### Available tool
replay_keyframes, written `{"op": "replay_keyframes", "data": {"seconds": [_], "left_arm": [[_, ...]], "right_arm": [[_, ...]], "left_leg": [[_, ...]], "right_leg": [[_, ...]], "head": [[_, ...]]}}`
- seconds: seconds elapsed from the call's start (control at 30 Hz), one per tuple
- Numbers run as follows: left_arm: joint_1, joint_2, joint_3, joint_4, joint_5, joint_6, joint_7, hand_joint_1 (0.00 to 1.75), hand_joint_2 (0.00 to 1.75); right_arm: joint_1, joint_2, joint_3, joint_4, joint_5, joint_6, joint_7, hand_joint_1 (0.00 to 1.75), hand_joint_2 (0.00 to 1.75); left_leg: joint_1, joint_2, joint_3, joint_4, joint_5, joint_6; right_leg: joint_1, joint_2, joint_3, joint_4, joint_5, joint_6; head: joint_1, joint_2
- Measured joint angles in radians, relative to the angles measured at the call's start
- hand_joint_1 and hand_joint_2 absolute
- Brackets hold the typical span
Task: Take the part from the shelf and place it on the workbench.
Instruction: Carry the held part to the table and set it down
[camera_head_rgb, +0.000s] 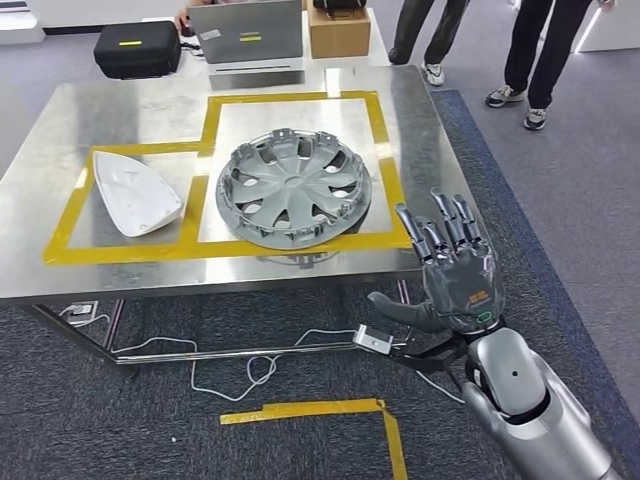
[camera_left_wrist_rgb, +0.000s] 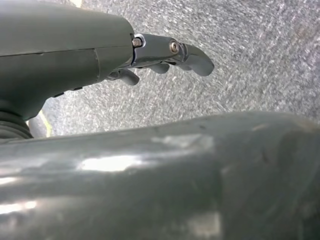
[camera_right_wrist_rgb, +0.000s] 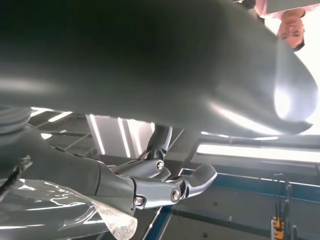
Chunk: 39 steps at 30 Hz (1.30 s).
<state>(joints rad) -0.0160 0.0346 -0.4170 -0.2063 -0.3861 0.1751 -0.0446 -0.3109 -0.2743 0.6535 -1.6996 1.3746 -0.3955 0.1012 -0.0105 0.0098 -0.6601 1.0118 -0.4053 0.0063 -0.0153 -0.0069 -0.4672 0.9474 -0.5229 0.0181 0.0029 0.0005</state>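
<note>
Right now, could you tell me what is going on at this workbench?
The grey wheel cover lies flat on the metal workbench, inside a yellow-taped square, with a white part in the taped box beside it. The robot's right hand hovers off the near right corner, fingers spread, holding nothing. Its left hand hangs over carpet.

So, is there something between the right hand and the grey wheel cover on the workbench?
Nothing visible stands between them. The right hand is open, off the near right edge of the workbench. The wheel cover lies flat inside the yellow tape frame, with only bare metal tabletop towards the hand.
</note>
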Motion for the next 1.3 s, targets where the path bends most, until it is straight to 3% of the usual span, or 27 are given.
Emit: {"op": "replay_keyframes", "data": {"seconds": [0.1,0.13,0.17,0.2,0.27,0.33,0.37,0.43,0.5,0.6,0.63,0.67,0.7,0.73,0.8,0.83,0.9,0.97,1.0,1.07,1.13,1.17,1.2,1.23,1.3], "left_arm": [[0.005,-0.002,0.003,0.002,0.002,0.001,0.0,0.0,0.0],[0.005,-0.002,0.003,0.002,0.003,0.002,0.0,0.0,0.0],[0.004,-0.001,0.004,0.002,0.004,0.003,0.0,0.0,0.0],[0.005,-0.001,0.006,0.003,0.006,0.005,0.0,0.0,0.0],[0.005,-0.001,0.009,0.003,0.008,0.009,0.0,0.0,0.0],[0.006,-0.002,0.012,0.003,0.013,0.014,-0.001,0.0,0.0],[0.006,-0.002,0.014,0.004,0.016,0.017,-0.001,0.0,0.0],[0.01,-0.003,0.018,0.007,0.023,0.024,-0.002,0.0,0.0],[0.015,-0.007,0.026,0.01,0.046,0.034,-0.001,0.0,0.0],[0.027,-0.011,0.084,0.012,0.182,0.061,-0.01,0.0,0.0],[0.031,-0.013,0.117,0.012,0.228,0.068,-0.02,0.0,0.0],[0.035,-0.019,0.149,0.011,0.252,0.076,-0.022,0.0,0.0],[0.042,-0.027,0.178,0.001,0.259,0.083,-0.008,0.0,0.0],[0.055,-0.038,0.196,-0.027,0.246,0.089,0.041,0.0,0.0],[0.098,-0.065,0.221,-0.134,0.202,0.093,0.177,0.0,0.0],[0.122,-0.076,0.233,-0.204,0.176,0.089,0.239,0.0,0.0],[0.163,-0.095,0.258,-0.313,0.133,0.078,0.291,0.0,0.0],[0.192,-0.111,0.29,-0.382,0.097,0.072,0.291,0.0,0.0],[0.203,-0.118,0.308,-0.407,0.08,0.069,0.283,0.0,0.0],[0.217,-0.13,0.345,-0.436,0.046,0.067,0.264,0.0,0.0],[0.223,-0.138,0.378,-0.454,0.016,0.064,0.249,0.0,0.0],[0.224,-0.141,0.394,-0.46,0.004,0.064,0.243,0.0,0.0],[0.224,-0.145,0.408,-0.465,-0.005,0.064,0.236,0.0,0.0],[0.224,-0.149,0.421,-0.468,-0.013,0.065,0.23,0.0,0.0],[0.221,-0.156,0.439,-0.47,-0.025,0.069,0.216,0.0,0.0]], "right_arm": [[0.001,0.0,-0.001,0.0,-0.003,0.007,0.006,0.0,0.0],[0.004,0.0,-0.001,0.0,-0.004,0.01,0.01,0.0,0.0],[0.008,-0.001,-0.003,0.0,-0.006,0.012,0.013,0.0,0.0],[0.015,-0.002,-0.007,0.0,-0.008,0.013,0.017,0.0,0.0],[0.032,-0.006,-0.019,-0.004,-0.011,0.012,0.025,0.0,0.0],[0.056,-0.015,-0.038,-0.016,-0.013,0.007,0.037,0.0,0.0],[0.075,-0.022,-0.052,-0.025,-0.014,0.002,0.043,0.0,0.0],[0.137,-0.035,-0.092,-0.047,-0.013,-0.013,0.056,0.0,0.0],[0.222,-0.045,-0.144,-0.066,-0.011,-0.033,0.066,0.0,0.0],[0.361,-0.053,-0.241,-0.088,-0.02,-0.065,0.093,0.0,0.0],[0.407,-0.054,-0.273,-0.094,-0.028,-0.071,0.105,0.0,0.0],[0.451,-0.055,-0.302,-0.097,-0.036,-0.072,0.115,0.0,0.0],[0.491,-0.054,-0.328,-0.099,-0.042,-0.069,0.125,0.0,0.0],[0.517,-0.053,-0.349,-0.099,-0.05,-0.059,0.133,0.0,0.0],[0.558,-0.044,-0.385,-0.099,-0.076,-0.032,0.149,0.0,0.0],[0.578,-0.036,-0.405,-0.095,-0.106,-0.016,0.157,0.0,0.0],[0.621,-0.011,-0.449,-0.065,-0.188,0.005,0.156,0.0,0.0],[0.656,0.03,-0.51,0.003,-0.282,0.027,0.128,0.0,0.0],[0.667,0.054,-0.544,0.046,-0.323,0.045,0.105,0.0,0.0],[0.678,0.11,-0.619,0.144,-0.394,0.09,0.055,0.0,0.0],[0.676,0.169,-0.707,0.258,-0.446,0.14,0.008,0.0,0.0],[0.671,0.199,-0.757,0.323,-0.462,0.162,-0.01,0.0,0.0],[0.664,0.225,-0.807,0.387,-0.474,0.182,-0.026,0.0,0.0],[0.654,0.248,-0.856,0.453,-0.482,0.199,-0.039,0.0,0.0],[0.628,0.289,-0.95,0.579,-0.49,0.23,-0.052,0.0,0.0]], "left_leg": [[0.011,-0.005,-0.032,0.156,-0.143,-0.018],[0.016,-0.005,-0.038,0.21,-0.166,-0.022],[0.02,-0.005,-0.032,0.24,-0.164,-0.026],[0.023,-0.005,-0.012,0.238,-0.143,-0.029],[0.03,-0.007,0.063,0.145,-0.099,-0.034],[0.03,-0.016,0.135,0.031,-0.102,-0.032],[0.029,-0.02,0.151,0.0,-0.112,-0.028],[0.026,-0.023,0.148,-0.012,-0.111,-0.013],[0.025,-0.02,0.136,-0.013,-0.098,0.008],[0.017,-0.016,0.11,-0.014,-0.077,0.034],[0.012,-0.016,0.101,-0.014,-0.07,0.038],[0.006,-0.016,0.09,-0.013,-0.062,0.041],[0.0,-0.015,0.08,-0.013,-0.054,0.044],[-0.006,-0.013,0.07,-0.012,-0.047,0.045],[-0.016,-0.008,0.057,-0.012,-0.033,0.046],[-0.019,-0.005,0.053,-0.012,-0.027,0.045],[-0.018,-0.003,0.049,-0.013,-0.012,0.039],[-0.013,-0.006,0.047,-0.012,-0.005,0.029],[-0.012,-0.008,0.043,-0.004,-0.021,0.022],[-0.008,-0.012,0.029,0.061,-0.106,0.005],[0.0,-0.012,0.012,0.177,-0.203,-0.008],[0.004,-0.012,0.01,0.229,-0.222,-0.014],[0.007,-0.012,0.019,0.255,-0.214,-0.018],[0.01,-0.012,0.041,0.253,-0.186,-0.02],[0.014,-0.012,0.127,0.151,-0.128,-0.02]], "right_leg": [[-0.002,0.0,-0.033,0.004,0.032,-0.011],[-0.003,0.0,-0.048,0.007,0.04,-0.01],[-0.004,0.0,-0.063,0.012,0.048,-0.008],[-0.006,0.0,-0.079,0.018,0.055,-0.004],[-0.01,0.0,-0.108,0.033,0.067,0.006],[-0.011,0.0,-0.13,0.044,0.078,0.019],[-0.01,0.0,-0.137,0.047,0.084,0.027],[-0.01,0.0,-0.143,0.046,0.097,0.041],[-0.013,0.002,-0.158,0.068,0.066,0.049],[-0.01,0.004,-0.208,0.232,-0.067,0.05],[-0.009,0.004,-0.221,0.293,-0.097,0.048],[-0.006,0.004,-0.221,0.329,-0.104,0.045],[-0.002,0.004,-0.206,0.335,-0.093,0.039],[0.002,0.004,-0.173,0.301,-0.066,0.031],[0.014,0.003,-0.069,0.16,-0.026,0.01],[0.019,0.001,-0.019,0.087,-0.025,0.003],[0.027,-0.002,0.028,0.006,-0.034,-0.004],[0.028,-0.005,0.022,-0.007,-0.02,-0.007],[0.026,-0.006,0.016,-0.01,-0.01,-0.011],[0.019,-0.01,-0.002,-0.015,0.011,-0.019],[0.016,-0.011,-0.024,-0.013,0.03,-0.022],[0.015,-0.012,-0.037,-0.011,0.041,-0.021],[0.013,-0.014,-0.052,-0.006,0.051,-0.019],[0.011,-0.014,-0.069,0.0,0.061,-0.017],[0.008,-0.012,-0.102,0.015,0.077,-0.01]], "head": [[-0.007,0.0],[-0.007,0.0],[-0.007,0.0],[-0.007,0.0],[-0.007,0.0],[-0.009,0.0],[-0.01,0.0],[-0.01,0.0],[-0.007,0.0],[-0.001,0.0],[-0.001,0.0],[-0.001,0.0],[-0.001,0.0],[-0.002,0.0],[-0.003,0.0],[-0.003,0.0],[-0.003,0.0],[-0.001,0.0],[-0.001,0.0],[-0.004,0.0],[-0.007,0.0],[-0.007,0.0],[-0.007,0.0],[-0.007,0.0],[-0.008,0.0]]}}
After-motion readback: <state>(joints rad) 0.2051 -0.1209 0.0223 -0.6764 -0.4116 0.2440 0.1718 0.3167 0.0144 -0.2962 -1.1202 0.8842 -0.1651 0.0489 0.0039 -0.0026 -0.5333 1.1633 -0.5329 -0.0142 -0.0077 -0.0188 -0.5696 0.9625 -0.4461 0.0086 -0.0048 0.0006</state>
